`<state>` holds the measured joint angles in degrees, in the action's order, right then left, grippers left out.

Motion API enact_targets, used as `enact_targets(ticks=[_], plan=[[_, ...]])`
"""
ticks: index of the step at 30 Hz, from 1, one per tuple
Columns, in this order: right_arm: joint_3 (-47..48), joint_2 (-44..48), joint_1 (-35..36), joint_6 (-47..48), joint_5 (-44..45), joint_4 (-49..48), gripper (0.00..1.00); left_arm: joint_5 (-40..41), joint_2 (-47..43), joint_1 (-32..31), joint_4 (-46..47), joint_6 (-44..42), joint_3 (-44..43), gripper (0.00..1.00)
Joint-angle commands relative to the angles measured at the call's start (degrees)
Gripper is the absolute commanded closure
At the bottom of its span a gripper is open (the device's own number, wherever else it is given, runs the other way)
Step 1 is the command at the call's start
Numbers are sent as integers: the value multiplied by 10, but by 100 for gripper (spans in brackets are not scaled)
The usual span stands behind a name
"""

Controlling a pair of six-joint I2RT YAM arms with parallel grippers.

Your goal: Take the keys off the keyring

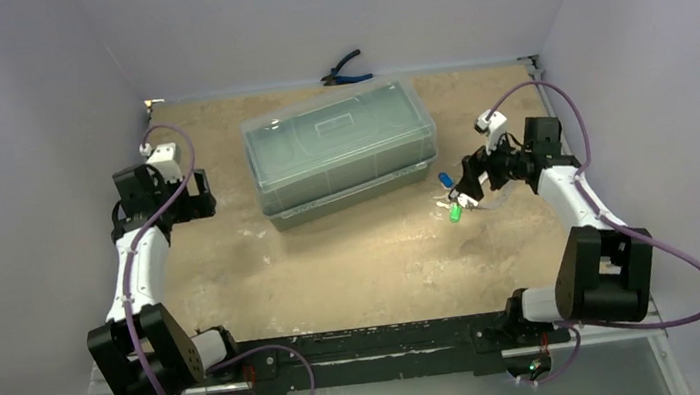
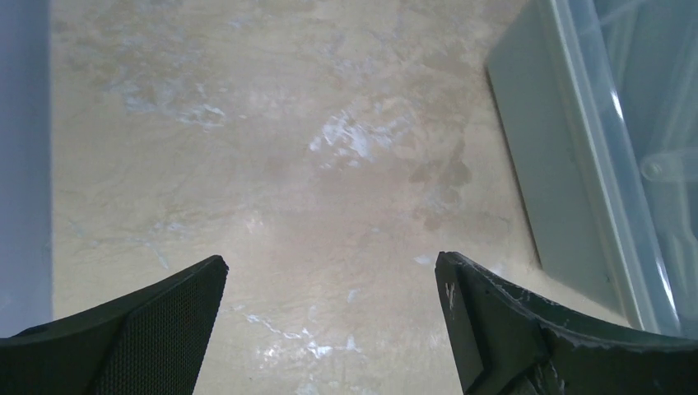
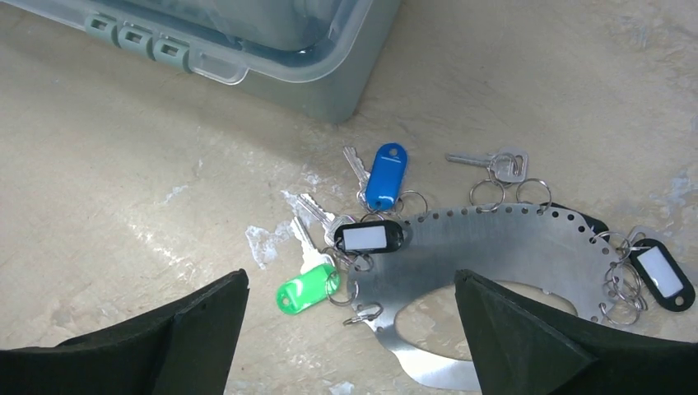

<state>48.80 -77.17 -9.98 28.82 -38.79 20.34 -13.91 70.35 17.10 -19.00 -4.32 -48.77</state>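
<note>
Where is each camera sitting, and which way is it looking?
Top external: high up behind the arm bases, looking down on the whole table; the left arm and right arm both show.
Left wrist: on the left arm, looking down at the tabletop; the open left end effector shows at the bottom.
Right wrist: on the right arm, looking down at the keys and keyring; the open right end effector shows.
Shared: the clear box appears in all three.

The left arm [image 1: 138, 269] and right arm [image 1: 578, 200] bend at the elbow and turn inward, left hand [image 2: 331, 262] and right hand [image 3: 350, 276] angled downward, each with its fingers spread wide.
</note>
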Motion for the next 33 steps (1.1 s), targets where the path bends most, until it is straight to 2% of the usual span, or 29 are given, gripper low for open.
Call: enact_targets(ticks=[1,3,6,10,12,15,17,20,22,25,28,33], plan=[[5,20,3,23,-29,32,1,-126,-24,-1,-86,-97,-19,1],[6,32,12,36,-49,61,1,-187,-27,-1,-159,-177,-40,1],[-2,57,35,62,-79,99,1,-237,-44,-1,-236,-240,-66,1],[-5,96,111,89,-88,147,1,-364,-64,-5,-378,-367,-120,1],[-11,117,148,72,-84,134,1,-379,-57,-34,-438,-406,-144,1],[-3,128,184,69,-92,132,1,-362,-48,-119,-506,-452,-151,1],[9,120,212,77,-101,135,1,-369,-55,-169,-486,-439,-129,1],[14,98,256,81,-92,112,1,-354,-63,-239,-403,-381,-93,1],[17,80,281,80,-83,89,1,-344,-68,-267,-331,-325,-69,1],[20,50,311,67,-77,54,1,-336,-45,-311,-277,-292,-54,1],[27,21,323,55,-70,17,1,-293,-25,-360,-189,-246,-27,1],[48,-35,323,28,-72,-51,1,-240,44,-370,-74,-186,-26,1]])
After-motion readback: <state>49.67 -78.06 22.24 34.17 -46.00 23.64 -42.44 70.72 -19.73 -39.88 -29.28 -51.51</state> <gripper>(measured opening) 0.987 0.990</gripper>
